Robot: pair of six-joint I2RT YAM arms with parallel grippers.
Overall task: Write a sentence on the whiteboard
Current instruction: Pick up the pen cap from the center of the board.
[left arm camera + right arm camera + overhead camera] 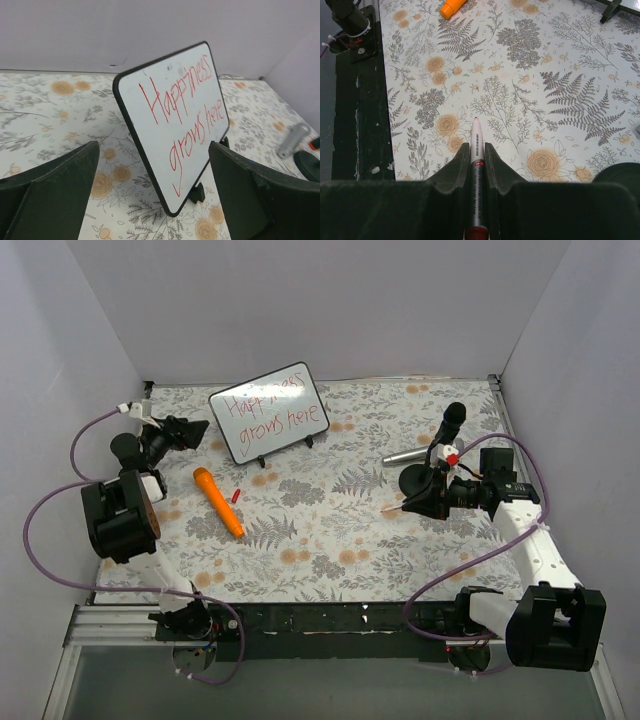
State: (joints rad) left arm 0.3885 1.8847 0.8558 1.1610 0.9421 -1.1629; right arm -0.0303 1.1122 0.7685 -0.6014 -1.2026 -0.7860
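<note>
The whiteboard (268, 412), white with a thin black frame, leans on a stand at the back of the table. The sentence (265, 408) "Happiness grows here" runs across it in red, in two lines. My left gripper (192, 430) is open and empty just left of the board. In the left wrist view the board (150, 100) and the sentence (187, 107) fill the gap between the fingers (60, 185). My right gripper (407, 502) is shut on a white-and-red marker (476, 145), tip bare and pointing left, above the table right of centre.
An orange cylinder (218, 502) and a small red cap (236, 496) lie left of centre; the cylinder's end shows in the right wrist view (451, 6). A silver cylinder (430, 438) lies behind the right gripper. The stand's black feet (262, 461) stick out forward. White walls enclose the table.
</note>
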